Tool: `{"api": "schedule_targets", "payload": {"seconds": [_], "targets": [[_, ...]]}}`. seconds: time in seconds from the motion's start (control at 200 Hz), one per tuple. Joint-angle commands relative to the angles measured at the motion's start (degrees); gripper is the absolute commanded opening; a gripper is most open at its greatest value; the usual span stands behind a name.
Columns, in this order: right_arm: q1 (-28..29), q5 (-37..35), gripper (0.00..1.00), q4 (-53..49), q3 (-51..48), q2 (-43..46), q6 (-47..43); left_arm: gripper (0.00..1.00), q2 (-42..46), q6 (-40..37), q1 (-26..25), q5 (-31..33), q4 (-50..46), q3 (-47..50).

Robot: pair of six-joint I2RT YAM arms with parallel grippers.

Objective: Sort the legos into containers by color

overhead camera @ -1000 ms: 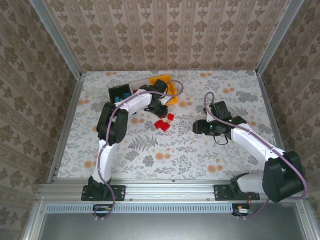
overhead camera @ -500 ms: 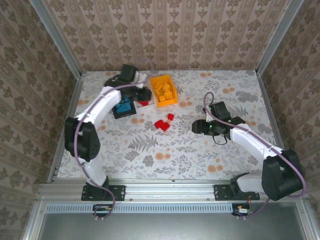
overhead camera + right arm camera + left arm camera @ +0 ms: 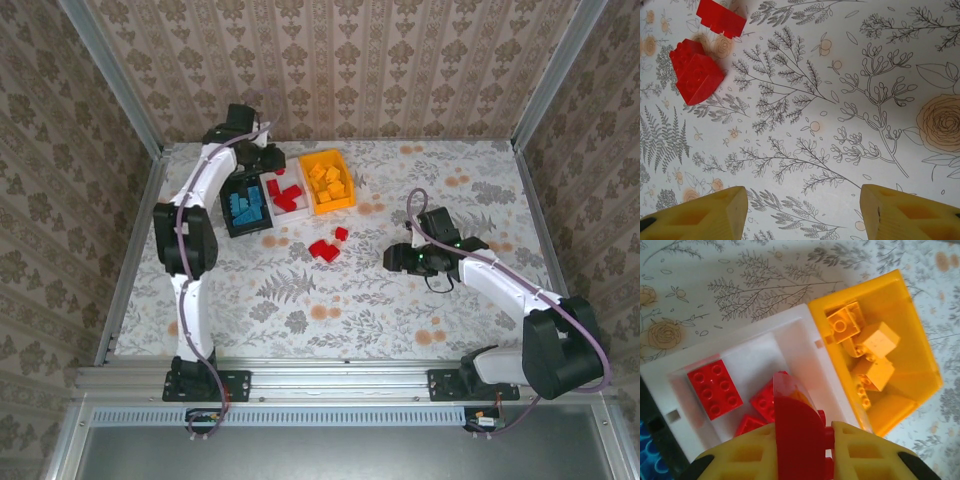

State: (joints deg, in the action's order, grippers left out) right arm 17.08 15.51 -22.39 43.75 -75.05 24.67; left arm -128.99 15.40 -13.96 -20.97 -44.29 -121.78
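Left wrist view: the left fingers [image 3: 860, 452] are clamped on a red lego [image 3: 794, 415] above the white container [image 3: 790, 335], which holds more red pieces. The adjoining orange-yellow container [image 3: 910, 320] holds yellow ones. Meanwhile the right fingers [image 3: 700, 215] stand apart, gripping nothing, over the bench [image 3: 850, 100] near loose red legos [image 3: 697, 75].

We find the white bin [image 3: 755, 337] partly roofed by the left claw [image 3: 270, 160], which is clamped on a red brick [image 3: 795, 425]. Loose red bricks [image 3: 324, 248] dot the tabletop [image 3: 400, 320] between that bin and the gaping right claw [image 3: 390, 258]; around them it lies open.
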Motion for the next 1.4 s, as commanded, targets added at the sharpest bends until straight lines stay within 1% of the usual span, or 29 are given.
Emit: {"api": "schedule_targets", "payload": {"seconds": [0.0, 0.14, 0.295, 0.45, 0.695, 0.835, 0.955, 1.105, 1.18, 1.285, 1.39], "targets": [[-0.27, -0.26, 0.63, -0.90, -0.65, 1.17, 0.18, 0.25, -2.35, -1.65, -0.96, 1.86, -5.56, -5.20], [-0.22, -0.54, 0.63, -0.42, -0.69, 0.71, 0.04, 0.27, -4.75, -1.87, -1.49, 2.33, -6.20, -6.70], [-0.29, 0.31, 0.63, 0.68, -0.72, -0.69, 0.30, 0.39, -5.18, -2.41, -1.53, 3.10, -6.67, -6.28], [-0.26, 0.08, 0.64, -0.06, -0.77, 0.36, 0.16, 0.51, -4.81, -2.48, -1.56, 3.57, -7.11, -6.19], [-0.21, -0.13, 0.64, -0.56, -0.96, 1.58, 0.30, 0.61, 0.60, -2.06, -1.71, 2.82, -6.22, -4.23], [-0.27, -0.08, 0.65, -0.81, -0.80, 1.81, 0.28, 0.65, 7.80, -1.64, -2.46, 2.26, -4.22, -0.01], [-0.29, 0.04, 0.66, -1.31, -0.25, 1.97, 0.21, 0.67, 16.22, -0.52, -3.46, 1.57, -0.89, 7.01], [-0.28, 0.41, 0.67, -2.89, 1.45, 2.43, -0.04, 0.71, 29.20, 0.85, -4.53, 0.92, 4.83, 21.29], [-0.22, 0.58, 0.68, -4.09, 2.61, 2.64, -0.22, 0.72, 35.43, 1.59, -4.62, 0.13, 6.58, 28.64], [-0.21, 0.96, 0.69, -5.35, 4.59, 2.73, -0.23, 0.75, 44.50, 2.41, -4.51, 0.62, 8.68, 38.97], [-0.25, 1.43, 0.69, -6.46, 7.40, 2.08, -0.15, 0.76, 52.19, 3.75, -4.45, 0.41, 9.83, 47.58]]}}
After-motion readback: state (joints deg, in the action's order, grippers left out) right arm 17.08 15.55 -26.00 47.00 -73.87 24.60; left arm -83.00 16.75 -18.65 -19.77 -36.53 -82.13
